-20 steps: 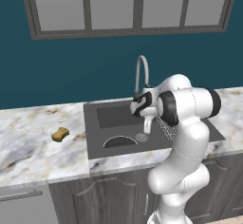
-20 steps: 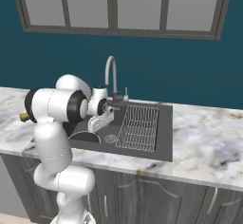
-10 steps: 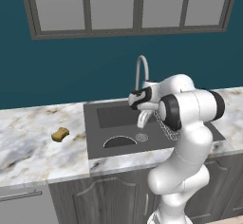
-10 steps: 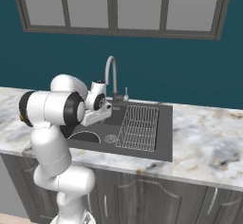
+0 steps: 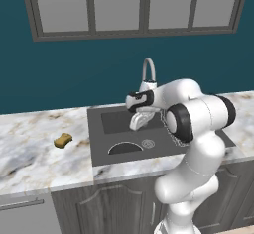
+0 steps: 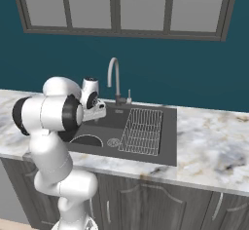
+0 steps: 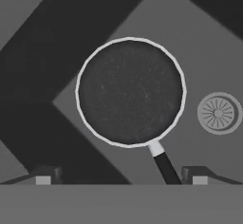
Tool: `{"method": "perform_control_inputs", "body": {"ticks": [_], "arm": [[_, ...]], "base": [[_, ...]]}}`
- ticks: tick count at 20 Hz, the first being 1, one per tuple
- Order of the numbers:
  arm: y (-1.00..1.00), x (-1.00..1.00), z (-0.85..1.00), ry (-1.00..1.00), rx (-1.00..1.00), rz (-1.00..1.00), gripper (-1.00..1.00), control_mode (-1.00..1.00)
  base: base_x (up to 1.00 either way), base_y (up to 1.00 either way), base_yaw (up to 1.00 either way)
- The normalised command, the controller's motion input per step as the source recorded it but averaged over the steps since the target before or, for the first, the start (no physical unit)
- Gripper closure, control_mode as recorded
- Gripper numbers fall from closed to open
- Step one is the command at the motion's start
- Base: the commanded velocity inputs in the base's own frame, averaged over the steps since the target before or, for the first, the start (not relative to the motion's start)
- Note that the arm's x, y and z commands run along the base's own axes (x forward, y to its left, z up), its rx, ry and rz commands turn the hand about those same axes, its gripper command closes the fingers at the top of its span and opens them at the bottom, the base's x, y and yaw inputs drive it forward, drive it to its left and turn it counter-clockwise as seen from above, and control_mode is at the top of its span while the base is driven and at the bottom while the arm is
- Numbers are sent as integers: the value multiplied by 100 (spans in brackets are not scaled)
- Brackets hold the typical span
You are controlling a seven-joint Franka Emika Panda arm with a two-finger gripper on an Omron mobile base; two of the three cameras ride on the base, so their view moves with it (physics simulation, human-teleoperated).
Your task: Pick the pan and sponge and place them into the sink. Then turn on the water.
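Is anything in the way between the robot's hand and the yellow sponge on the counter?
Nothing visible blocks it. The sponge lies alone on the marbled countertop, left of the sink, while the gripper is above the basin.

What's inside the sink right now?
The pan lies on the sink floor beside the drain. The sponge sits out on the counter. The arm hides part of the basin.

No readable text anywhere: no labels, brands, numbers or signs on any surface in these views.
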Motion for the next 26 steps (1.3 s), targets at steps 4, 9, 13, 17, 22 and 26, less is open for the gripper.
{"method": "perform_control_inputs", "body": {"ticks": [4,9,13,17,22,26], "arm": [[16,0,28,0,6,-20,-100,-100],[30,-3,10,0,7,-20,-100,-100],[40,-6,3,0,7,-24,-100,-100],[42,-1,1,0,4,-25,-100,-100],[40,0,15,0,0,-25,-100,-100],[41,0,14,2,0,-24,-100,-100]], "base": [[0,0,0],[0,0,0],[0,0,0],[0,0,0],[0,0,0],[0,0,0]]}}
